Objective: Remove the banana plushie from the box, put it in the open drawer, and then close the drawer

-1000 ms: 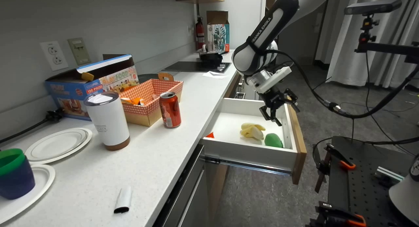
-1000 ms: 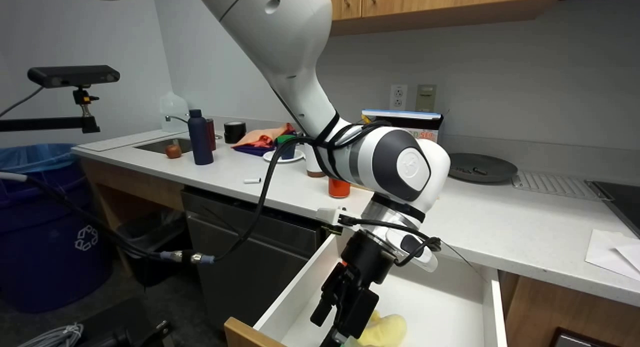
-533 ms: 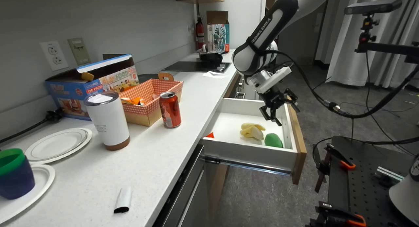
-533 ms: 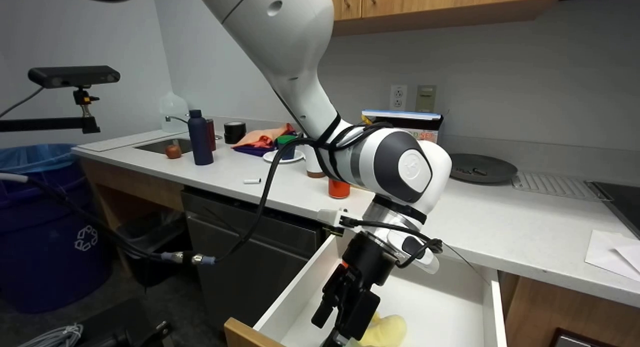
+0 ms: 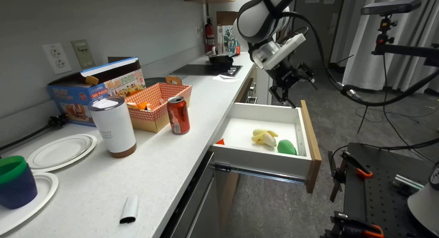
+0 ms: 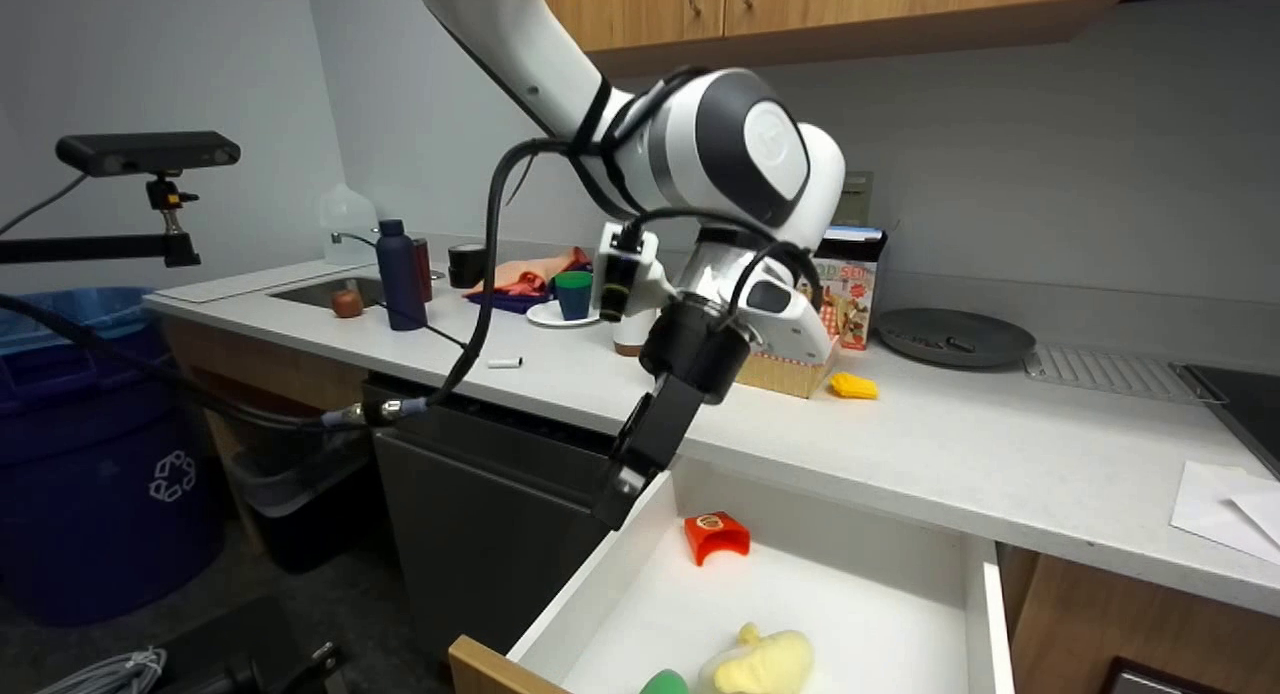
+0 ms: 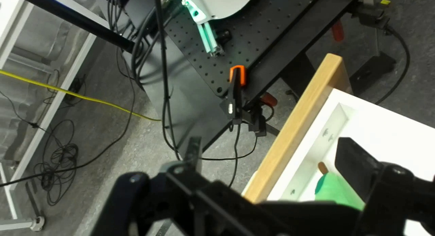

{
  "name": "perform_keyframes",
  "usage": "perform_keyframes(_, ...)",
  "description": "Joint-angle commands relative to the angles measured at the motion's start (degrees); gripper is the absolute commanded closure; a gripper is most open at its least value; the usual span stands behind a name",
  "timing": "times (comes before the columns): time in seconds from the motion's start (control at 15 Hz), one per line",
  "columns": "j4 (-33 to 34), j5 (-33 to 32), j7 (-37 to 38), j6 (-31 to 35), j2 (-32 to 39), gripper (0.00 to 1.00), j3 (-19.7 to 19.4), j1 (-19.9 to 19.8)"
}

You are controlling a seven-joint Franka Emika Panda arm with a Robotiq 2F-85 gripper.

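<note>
The banana plushie (image 5: 264,137) lies in the drawer (image 5: 310,145); it also shows in an exterior view (image 6: 775,664). The drawer stands pulled out, its light-wood front panel (image 7: 295,127) crossing the wrist view between the fingers. Its bar handle is hidden. My gripper (image 5: 303,94) is open and holds nothing. It hangs above the drawer's front part, apart from the plushie. In the wrist view the gripper (image 7: 270,144) has its fingers wide apart. The orange-red checked box (image 5: 154,116) stands on the counter with an orange packet inside.
A green toy (image 5: 286,147) lies beside the plushie, and a red holder (image 6: 718,536) lies at the drawer's back. A red can (image 5: 178,115), white tumbler (image 5: 115,128) and blue carton (image 5: 79,97) stand on the counter. A black clamp table (image 5: 394,176) faces the drawer.
My arm and open gripper have risen up out of the drawer within the last half second, after holding nearly still. The plushie, green toy and drawer have not moved.
</note>
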Motion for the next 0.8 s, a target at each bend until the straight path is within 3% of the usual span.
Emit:
perform_keyframes(0.0,-0.13,-4.97,2.89,-2.51,-0.75,0.0,-0.74,-2.17)
perform_keyframes(0.27,-0.58,-7.83,4.68,-1.31,4.65,0.0,-2.29,-5.15)
perform_keyframes(0.73,1.21,-3.71,8.84,1.2,17.43,0.0,-3.7,-7.7)
